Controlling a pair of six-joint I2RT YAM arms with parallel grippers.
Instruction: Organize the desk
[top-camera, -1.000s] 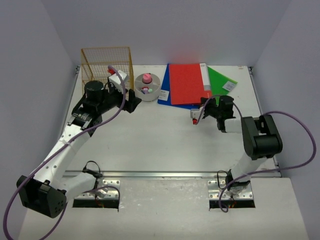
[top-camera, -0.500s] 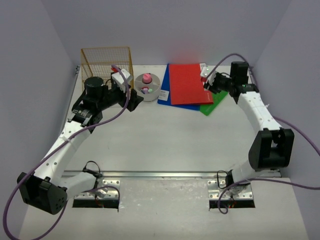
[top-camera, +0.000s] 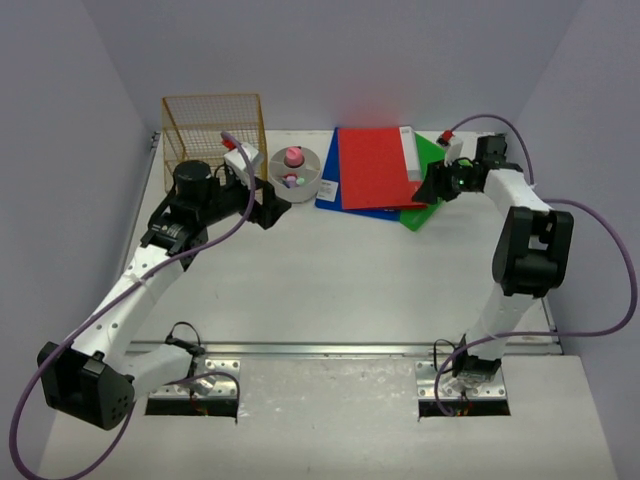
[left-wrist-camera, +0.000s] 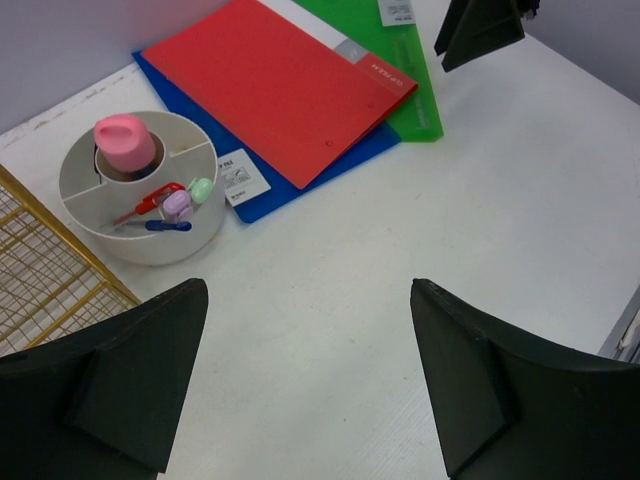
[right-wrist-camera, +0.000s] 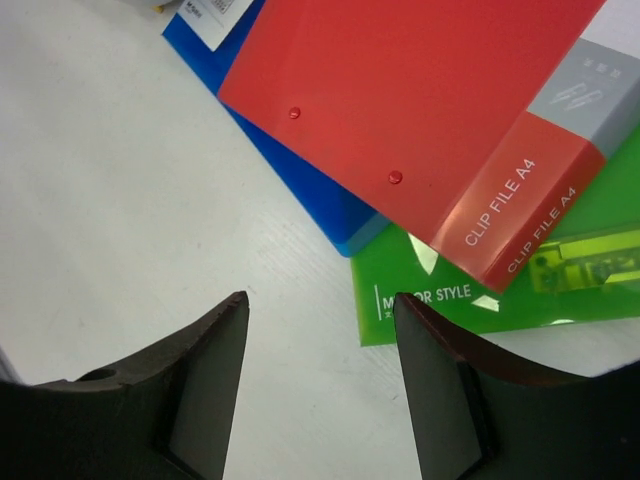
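The desk (top-camera: 330, 280) is a white tabletop. At its back lies a stack of folders: a red clip file (top-camera: 375, 165) on top, a blue folder (top-camera: 328, 192) under its left side and a green folder (top-camera: 425, 205) under its right. My right gripper (top-camera: 434, 190) hovers open at the stack's front right corner. In the right wrist view its jaws (right-wrist-camera: 318, 300) frame bare desk beside the green folder's (right-wrist-camera: 450, 290) corner, holding nothing. My left gripper (top-camera: 275, 208) stands open over bare desk (left-wrist-camera: 320, 330) just in front of a round white organizer (left-wrist-camera: 150, 245), also holding nothing.
A gold wire rack (top-camera: 210, 125) stands at the back left, beside the organizer (top-camera: 308, 190), which holds a pink item and some pens. A metal rail (top-camera: 330, 348) runs along the near edge. Pale walls close in the sides and back.
My right arm turned its wrist far round by the folders, and its jaws opened. The green folder now lies tucked under the red file. The left gripper barely moved.
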